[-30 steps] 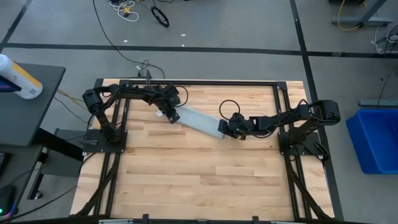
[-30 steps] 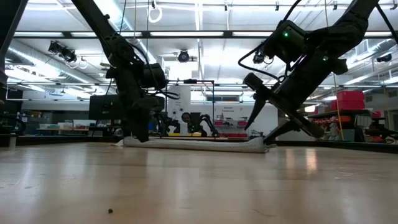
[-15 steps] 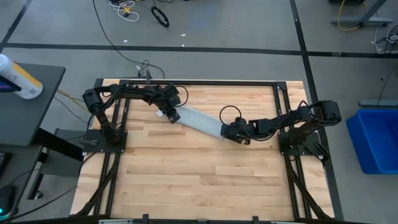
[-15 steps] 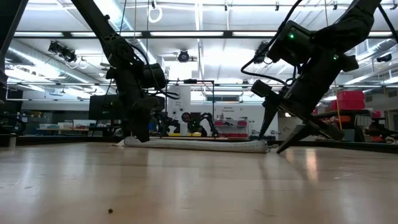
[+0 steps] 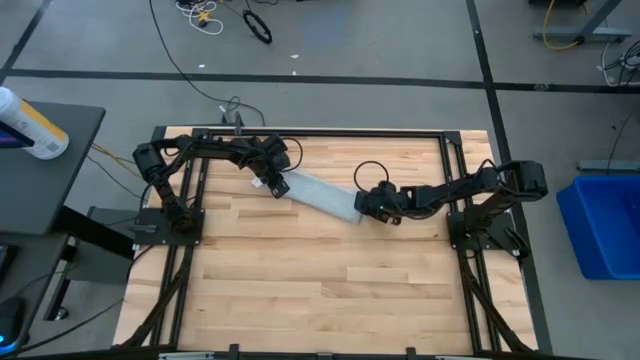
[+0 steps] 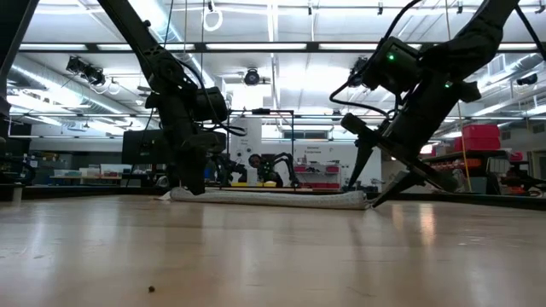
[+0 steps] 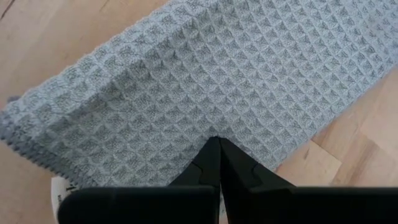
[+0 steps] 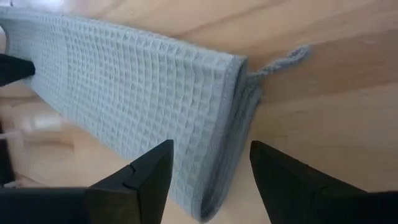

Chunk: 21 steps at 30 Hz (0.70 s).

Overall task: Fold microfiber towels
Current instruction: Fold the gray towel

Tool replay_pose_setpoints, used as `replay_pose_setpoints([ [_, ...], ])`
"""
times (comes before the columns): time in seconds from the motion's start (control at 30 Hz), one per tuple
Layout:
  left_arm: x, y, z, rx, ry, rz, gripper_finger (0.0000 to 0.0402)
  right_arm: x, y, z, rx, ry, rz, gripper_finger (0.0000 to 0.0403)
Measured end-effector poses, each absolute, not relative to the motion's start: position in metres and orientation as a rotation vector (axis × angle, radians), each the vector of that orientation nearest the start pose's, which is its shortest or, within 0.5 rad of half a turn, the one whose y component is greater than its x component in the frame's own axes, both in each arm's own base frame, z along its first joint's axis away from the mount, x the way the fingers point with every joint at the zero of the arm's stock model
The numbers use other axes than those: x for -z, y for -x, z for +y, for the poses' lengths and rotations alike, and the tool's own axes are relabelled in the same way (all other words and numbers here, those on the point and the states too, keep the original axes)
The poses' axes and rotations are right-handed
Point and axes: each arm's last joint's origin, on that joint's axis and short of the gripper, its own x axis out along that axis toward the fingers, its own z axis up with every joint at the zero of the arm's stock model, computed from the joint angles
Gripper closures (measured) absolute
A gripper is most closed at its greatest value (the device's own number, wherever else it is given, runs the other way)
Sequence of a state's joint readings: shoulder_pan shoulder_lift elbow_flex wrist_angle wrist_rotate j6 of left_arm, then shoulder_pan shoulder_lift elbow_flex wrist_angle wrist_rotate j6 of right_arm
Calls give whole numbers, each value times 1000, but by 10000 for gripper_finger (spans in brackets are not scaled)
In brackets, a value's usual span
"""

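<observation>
A folded microfiber towel [image 5: 315, 193] lies as a long strip across the table's [image 5: 300, 290] far half, the left gripper [image 5: 272, 183] pinching 1 end, the right gripper [image 5: 362, 203] spread at the other. A shallow bite there could unravel the layers.

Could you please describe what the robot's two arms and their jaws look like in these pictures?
Both arms are dark, slim and jointed, with black cables looping alongside. The right arm shows a small green light in the low view. The left gripper and right gripper each end in two tapering black jaws.
</observation>
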<state>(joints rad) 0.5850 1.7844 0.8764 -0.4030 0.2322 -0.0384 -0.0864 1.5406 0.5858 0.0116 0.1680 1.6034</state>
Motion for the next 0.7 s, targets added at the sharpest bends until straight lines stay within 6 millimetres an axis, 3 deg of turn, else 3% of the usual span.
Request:
replay_pose_setpoints([
  [0.7,-113,-253,159,-316,546,1206,401,-115,-264,-39,910,-1457,522,177],
])
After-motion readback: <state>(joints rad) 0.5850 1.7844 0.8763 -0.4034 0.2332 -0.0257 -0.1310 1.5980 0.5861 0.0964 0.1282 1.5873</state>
